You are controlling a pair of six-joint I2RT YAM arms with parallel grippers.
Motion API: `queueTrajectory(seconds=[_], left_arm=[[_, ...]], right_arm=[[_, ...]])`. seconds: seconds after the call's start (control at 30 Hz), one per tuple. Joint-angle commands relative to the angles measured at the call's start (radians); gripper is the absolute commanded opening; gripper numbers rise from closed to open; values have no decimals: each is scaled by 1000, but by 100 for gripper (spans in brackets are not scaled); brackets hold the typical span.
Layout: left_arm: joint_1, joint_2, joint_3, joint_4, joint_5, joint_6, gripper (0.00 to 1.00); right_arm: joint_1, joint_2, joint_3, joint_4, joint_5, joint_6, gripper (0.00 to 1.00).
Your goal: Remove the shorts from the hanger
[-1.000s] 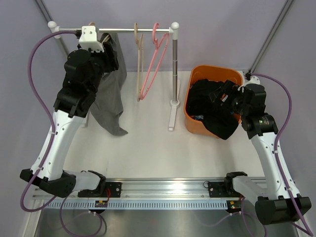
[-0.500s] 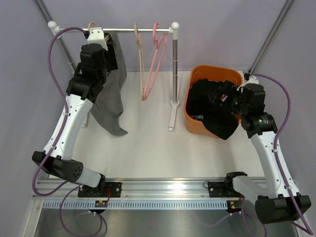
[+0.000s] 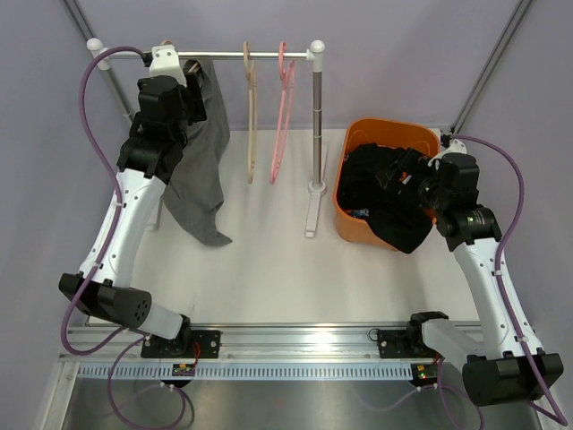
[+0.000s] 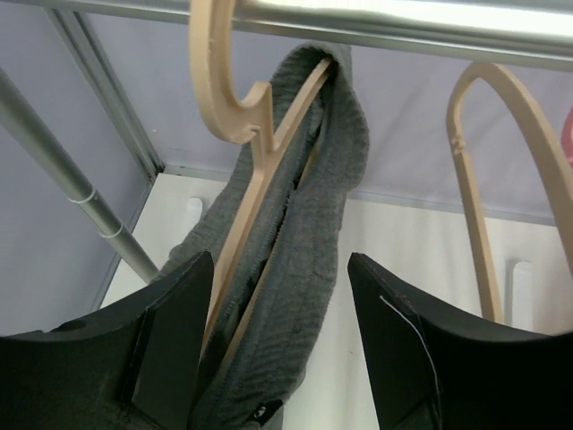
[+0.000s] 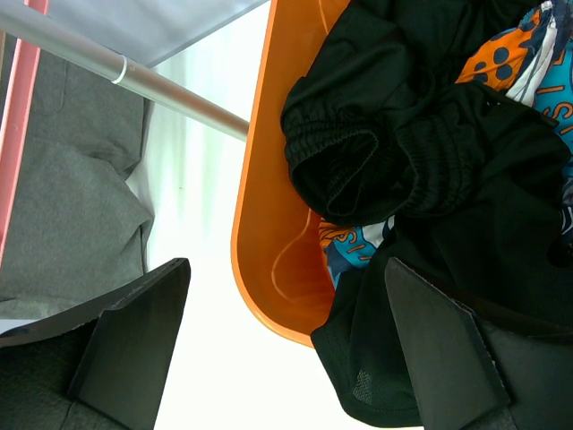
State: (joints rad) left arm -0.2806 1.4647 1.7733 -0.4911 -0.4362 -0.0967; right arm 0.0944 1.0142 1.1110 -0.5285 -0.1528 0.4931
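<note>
The grey shorts [image 3: 201, 170] hang on a tan hanger [image 4: 235, 116] at the left end of the rail [image 3: 260, 55], near the far left corner of the table [image 3: 269, 269]. The left gripper [image 4: 277, 269] is up by the rail. Its jaws are apart, one on each side of the shorts and hanger, not squeezing them. The right gripper [image 5: 286, 264] is wide open and holds nothing, above the orange basket [image 5: 260, 179] by the table's right edge. The black shorts [image 3: 385, 193] and the printed shorts [image 5: 501, 63] lie in that basket.
</note>
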Motion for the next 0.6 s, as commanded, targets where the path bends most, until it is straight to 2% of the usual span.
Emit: queueTrajectory(seconds=[0.0, 0.2, 0.57], left_arm=[[15, 19, -9, 114, -41, 23, 66], [38, 69, -2, 192, -9, 25, 67], [43, 197, 104, 186, -36, 45, 66]], right_arm=[[-5, -2, -3, 27, -27, -18, 99], [-5, -2, -22, 51, -39, -7, 100], [-5, 12, -62, 104, -60, -2, 99]])
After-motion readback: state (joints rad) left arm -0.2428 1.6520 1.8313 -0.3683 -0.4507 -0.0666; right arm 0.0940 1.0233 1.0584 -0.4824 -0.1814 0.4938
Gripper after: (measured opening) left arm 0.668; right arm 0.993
